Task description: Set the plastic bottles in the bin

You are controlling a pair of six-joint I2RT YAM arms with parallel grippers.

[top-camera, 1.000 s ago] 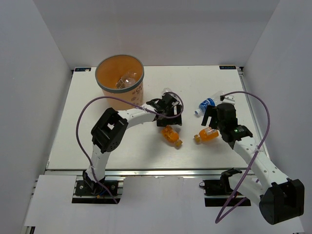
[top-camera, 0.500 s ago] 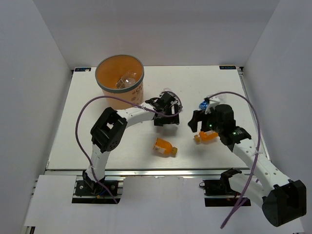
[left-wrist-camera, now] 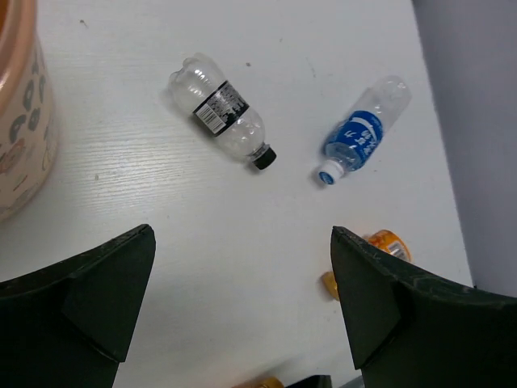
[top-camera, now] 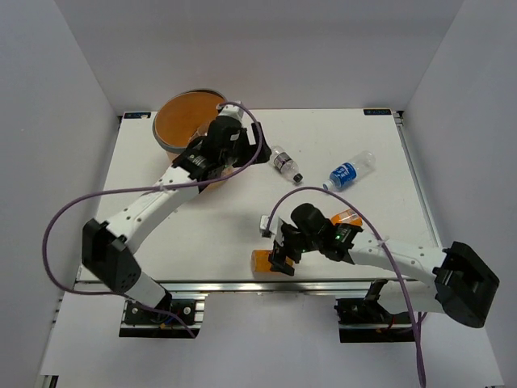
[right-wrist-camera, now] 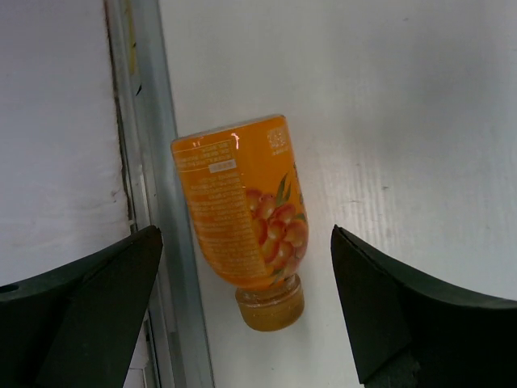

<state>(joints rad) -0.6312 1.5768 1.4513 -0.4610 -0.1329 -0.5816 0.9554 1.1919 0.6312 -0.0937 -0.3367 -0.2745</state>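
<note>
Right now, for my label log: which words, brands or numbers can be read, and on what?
No text can be read.
near-edge orange bottle: white print beside a berry picture, too blurred.
blue-labelled bottle: white marks, too small.
black-capped clear bottle: dark label, too small.
bin: pale markings on its side, unreadable.

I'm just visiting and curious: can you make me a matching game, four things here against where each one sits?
Things:
1 bin
2 black-capped bottle
3 blue-labelled bottle
4 fruit-labelled orange bottle

Places:
A near edge of the table
B far left corner
C far half, centre
D far half, right side

Pairs: 1-B, 2-C, 3-D, 4-A
</note>
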